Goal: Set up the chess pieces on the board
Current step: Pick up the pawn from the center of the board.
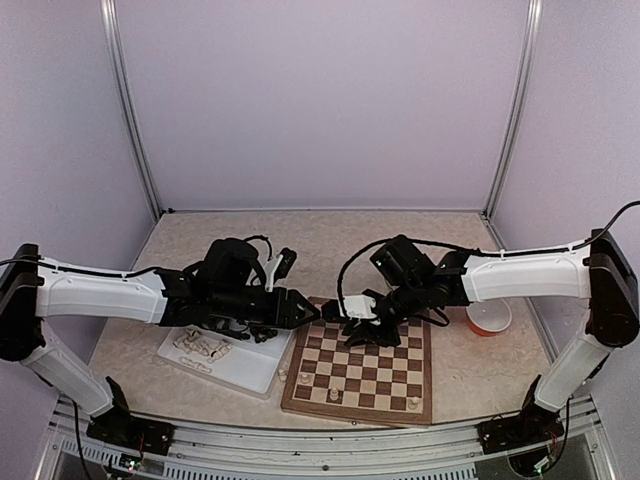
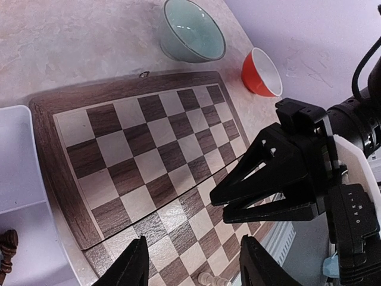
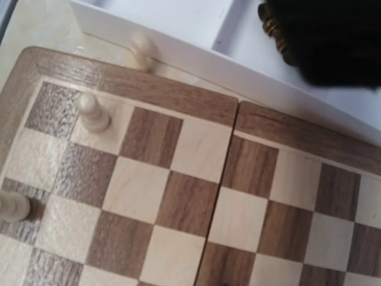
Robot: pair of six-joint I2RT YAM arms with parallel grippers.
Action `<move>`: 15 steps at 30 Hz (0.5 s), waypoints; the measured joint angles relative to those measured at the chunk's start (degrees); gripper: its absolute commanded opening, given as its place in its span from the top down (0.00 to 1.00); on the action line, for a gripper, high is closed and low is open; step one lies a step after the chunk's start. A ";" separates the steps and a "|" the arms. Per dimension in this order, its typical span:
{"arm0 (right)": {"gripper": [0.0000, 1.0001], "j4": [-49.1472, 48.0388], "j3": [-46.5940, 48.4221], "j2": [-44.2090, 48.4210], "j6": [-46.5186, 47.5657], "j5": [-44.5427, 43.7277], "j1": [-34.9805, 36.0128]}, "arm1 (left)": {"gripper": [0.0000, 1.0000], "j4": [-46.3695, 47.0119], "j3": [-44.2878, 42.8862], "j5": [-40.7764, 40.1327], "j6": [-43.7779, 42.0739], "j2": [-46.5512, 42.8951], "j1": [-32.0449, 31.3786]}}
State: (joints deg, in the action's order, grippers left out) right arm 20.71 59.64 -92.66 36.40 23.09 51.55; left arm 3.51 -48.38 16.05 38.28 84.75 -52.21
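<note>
Robot arms meet over a half-set chess game: a folding wooden board (image 1: 362, 372) of tan and dark brown checks, framed by a grained brown rim, lies flat on the mottled beige table (image 1: 200, 240) between the two arms. Its sides run roughly square to the table's near edge, and a hinge seam crosses its middle. Most squares are bare.

A few cream pawns (image 3: 92, 113), smooth and round-headed, stand upright on squares along the board's near side. One more cream figure (image 3: 140, 50) sits off the board, just beside the rim and against the wall of a white plastic tray (image 1: 255, 368) lying at the board's left. Pale pieces (image 1: 200, 345) lie on their sides in the tray, and a dark ribbed piece (image 2: 7, 247) rests there too.

The left gripper (image 2: 196, 268) hovers at the board's left edge, its black fingers about half open with nothing between them. The right gripper (image 2: 217, 204) points toward it from the right, above the board. Its angular black fingers appear drawn close at the tips, but whether they pinch anything cannot be told.

A glossy teal bowl (image 2: 193, 30) and an orange-red bowl (image 2: 262, 71) with a white inside stand on the table beyond the board.
</note>
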 measured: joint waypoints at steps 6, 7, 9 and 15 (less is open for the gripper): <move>0.74 0.00 0.00 0.00 -0.09 -0.22 -0.07 | 0.52 -8.83 -3.67 -4.39 -1.33 -0.22 -0.52; 0.74 0.00 0.00 0.00 -0.11 -0.22 -0.15 | 0.54 -11.28 -4.90 -5.92 -1.77 -0.39 -0.96; 0.73 0.02 0.00 0.00 -0.22 -0.20 -0.44 | 0.57 -16.92 -7.43 -9.33 -2.91 -1.11 -2.82; 0.73 2.32 1.51 -0.22 0.20 1.03 -1.05 | 0.59 -30.25 -9.64 -16.35 -3.06 -3.80 -9.94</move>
State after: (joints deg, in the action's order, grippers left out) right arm 23.03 61.14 -92.88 36.60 24.12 50.50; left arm -26.74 -58.02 -0.30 35.22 80.95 -62.15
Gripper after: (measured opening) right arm 0.274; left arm 0.400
